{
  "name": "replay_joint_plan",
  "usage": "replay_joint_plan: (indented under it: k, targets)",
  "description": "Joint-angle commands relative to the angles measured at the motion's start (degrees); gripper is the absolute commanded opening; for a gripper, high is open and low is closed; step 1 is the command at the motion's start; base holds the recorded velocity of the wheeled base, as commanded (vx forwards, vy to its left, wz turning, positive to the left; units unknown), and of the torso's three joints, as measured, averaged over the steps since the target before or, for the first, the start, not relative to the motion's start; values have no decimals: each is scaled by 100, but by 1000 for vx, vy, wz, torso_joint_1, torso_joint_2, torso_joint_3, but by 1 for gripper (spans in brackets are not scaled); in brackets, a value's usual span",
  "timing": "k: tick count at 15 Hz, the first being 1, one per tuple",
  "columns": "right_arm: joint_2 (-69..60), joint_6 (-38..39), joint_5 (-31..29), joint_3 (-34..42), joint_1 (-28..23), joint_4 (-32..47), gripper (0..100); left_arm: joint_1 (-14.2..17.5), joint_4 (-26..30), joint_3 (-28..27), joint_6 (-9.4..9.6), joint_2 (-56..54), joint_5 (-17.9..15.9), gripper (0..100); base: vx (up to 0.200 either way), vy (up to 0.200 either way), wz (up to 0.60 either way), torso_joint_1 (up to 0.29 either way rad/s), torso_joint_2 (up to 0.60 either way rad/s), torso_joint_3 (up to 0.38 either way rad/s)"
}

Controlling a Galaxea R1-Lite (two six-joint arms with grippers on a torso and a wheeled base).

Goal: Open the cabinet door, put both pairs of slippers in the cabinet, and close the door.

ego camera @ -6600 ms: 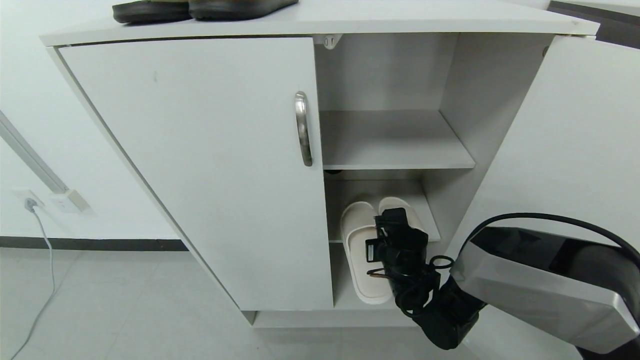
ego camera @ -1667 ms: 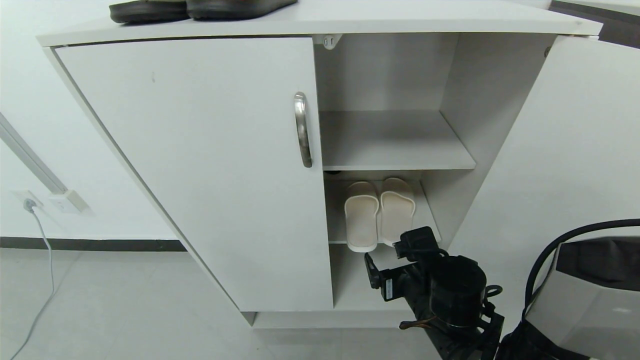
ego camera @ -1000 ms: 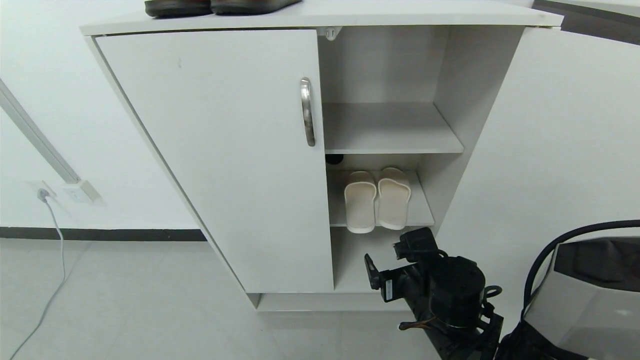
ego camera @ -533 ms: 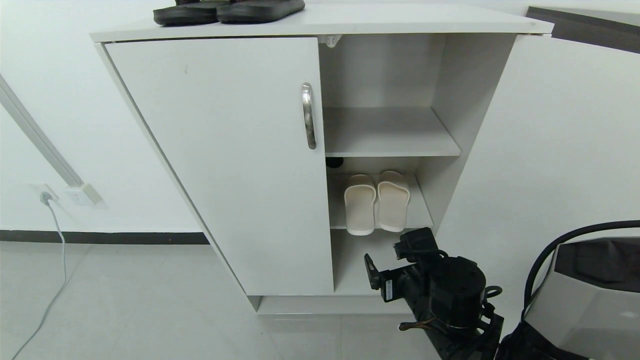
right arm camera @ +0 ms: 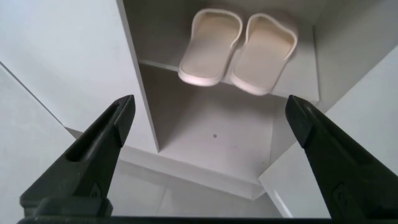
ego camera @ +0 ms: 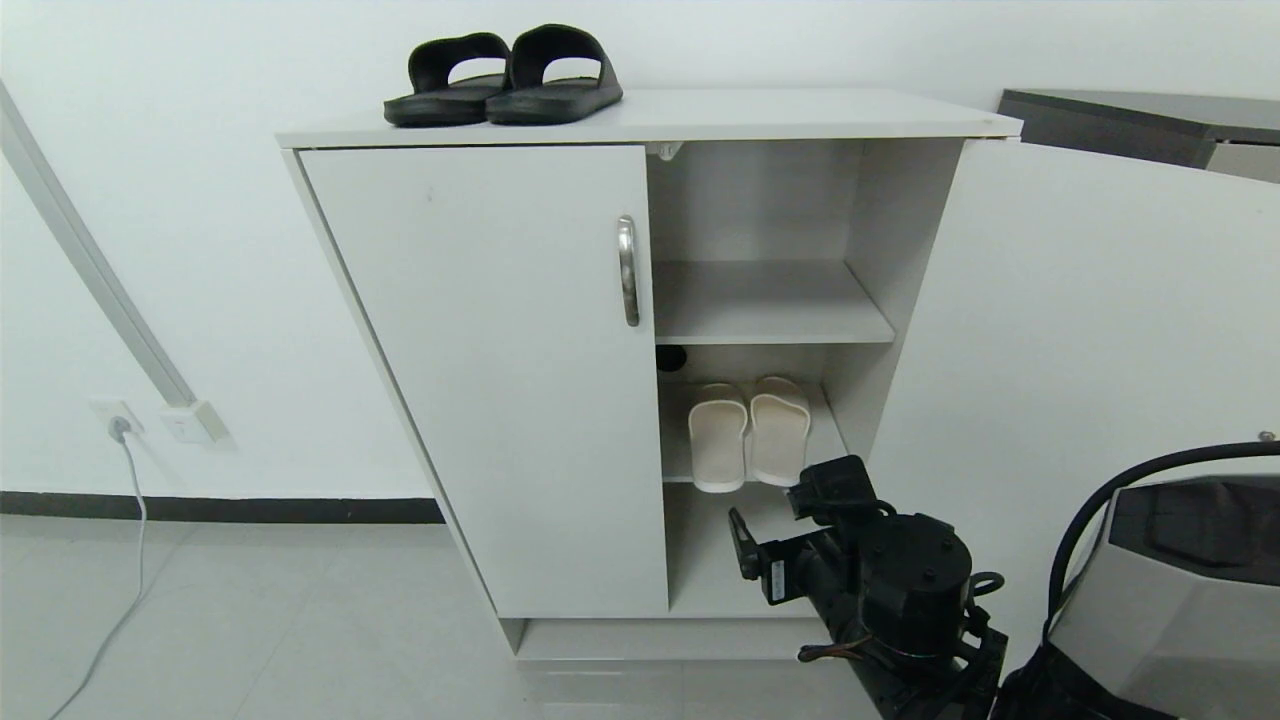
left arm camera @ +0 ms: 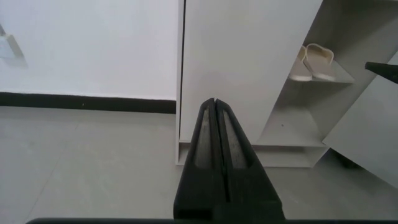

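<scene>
The pair of cream foam slippers [ego camera: 748,432] lies side by side on the second shelf down [ego camera: 832,440] of the white two-door cabinet [ego camera: 780,118], their near ends poking just past the shelf's front edge. The pair of black rubber slippers [ego camera: 505,75] sits on the cabinet's top, over the shut left door [ego camera: 490,370] with its metal bar handle [ego camera: 627,270], so I'd say the job is about half done. The right door [ego camera: 1080,330] is swung wide.

The right tool [ego camera: 785,512] hangs low in front of the opening, below the cream pair, fingers spread wide and holding nothing. The left tool [left arm camera: 214,106] is pointed at the base of the shut door, its fingers pressed together on nothing.

Next, I'd reckon, comes the black pair: an arm must rise to the cabinet top, pinch both slippers together and carry them to the bare upper shelf [ego camera: 770,300]. Only after that can the right door be pushed shut.
</scene>
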Motion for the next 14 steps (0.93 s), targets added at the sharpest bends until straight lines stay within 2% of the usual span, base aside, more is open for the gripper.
replay_joint_plan:
  k: [1, 4, 14]
  targets:
    - [25, -1, 1, 4, 4, 0, 100, 0, -1, 2, -13, -1, 10, 0, 0, 0, 0, 7, 7, 203]
    - [25, -1, -8, 4, 4, 0, 100, 0, -1, 2, -22, -1, 10, 0, 0, 0, 0, 2, -2, 111]
    - [34, -1, 1, 4, 4, 0, 100, 0, -1, 2, -22, -1, 10, 0, 0, 0, 0, 0, 0, 0]
